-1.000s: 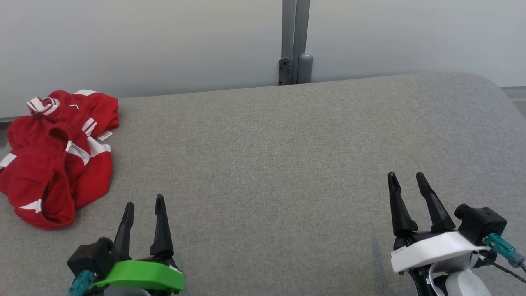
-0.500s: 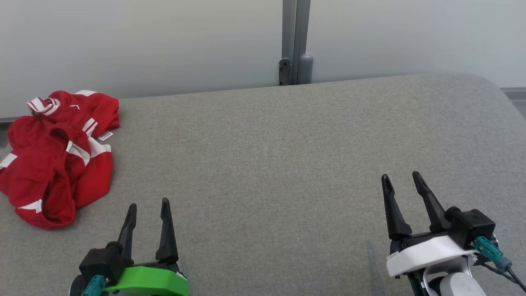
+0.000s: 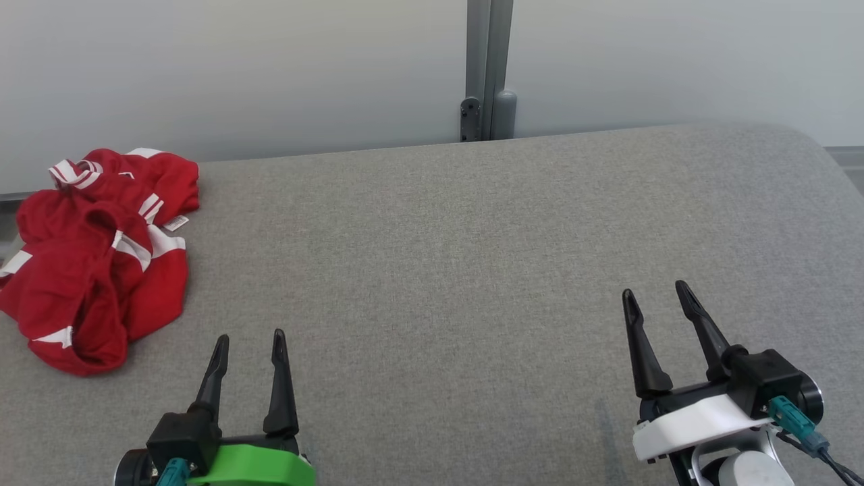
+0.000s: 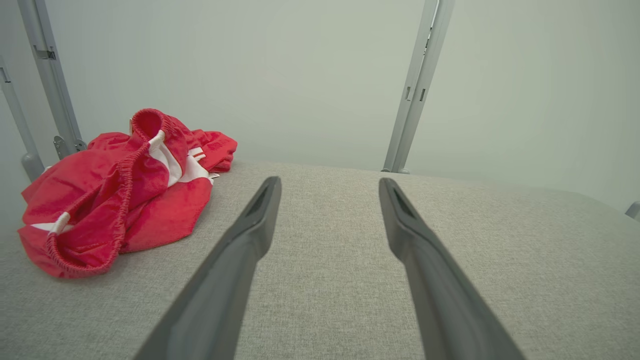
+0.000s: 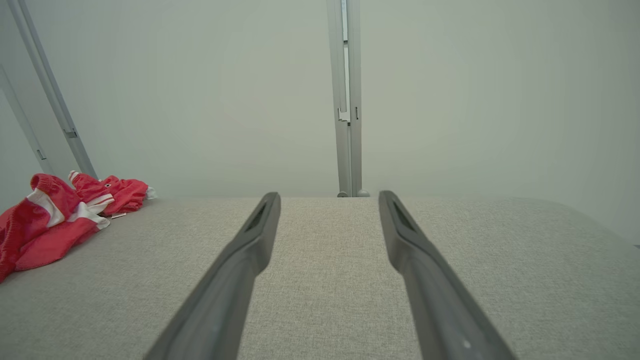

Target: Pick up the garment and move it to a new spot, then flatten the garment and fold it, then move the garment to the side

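Red with white stripes, the garment (image 3: pixel 94 260) lies crumpled at the far left of the grey fabric surface (image 3: pixel 459 256) (untouched). The left gripper (image 3: pixel 249 335) hovers near it, the right gripper (image 3: pixel 655 289) well apart; both spread wide, holding nothing.

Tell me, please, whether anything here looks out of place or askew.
Only the red garment stands out: it lies crumpled in a heap at the left end of the grey padded surface, with a label sticking out at its edge. Nothing looks spilled or damaged.
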You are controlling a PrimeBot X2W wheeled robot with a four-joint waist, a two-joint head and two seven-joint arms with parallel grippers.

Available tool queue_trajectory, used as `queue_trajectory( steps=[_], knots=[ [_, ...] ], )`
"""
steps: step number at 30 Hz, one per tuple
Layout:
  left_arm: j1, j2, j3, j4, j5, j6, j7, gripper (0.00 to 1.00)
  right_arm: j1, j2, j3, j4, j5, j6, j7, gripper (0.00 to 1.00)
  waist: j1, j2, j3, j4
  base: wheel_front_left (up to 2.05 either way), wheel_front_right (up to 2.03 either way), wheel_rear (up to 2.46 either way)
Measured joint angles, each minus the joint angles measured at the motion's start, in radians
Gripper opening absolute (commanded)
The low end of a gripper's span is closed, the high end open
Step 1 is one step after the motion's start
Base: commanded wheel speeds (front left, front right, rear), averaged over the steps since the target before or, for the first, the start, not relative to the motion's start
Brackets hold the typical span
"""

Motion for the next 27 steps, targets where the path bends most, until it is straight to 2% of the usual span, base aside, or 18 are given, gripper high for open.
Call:
queue_trajectory(
  steps=[8,27],
  knots=[
    [0.004,0.001,-0.006,0.004,0.031,0.007,-0.016,1.0,0.002,0.0,-0.002,0.001,-0.043,0.0,-0.013,1.0,0.0,0.0,-0.002,0.0,0.0,0.0,0.0],
    [0.008,0.001,-0.009,0.024,0.024,0.007,-0.016,1.0,0.003,-0.001,-0.007,0.016,-0.037,0.0,-0.014,1.0,0.0,0.0,-0.003,0.003,0.0,0.0,0.0]
  ],
)
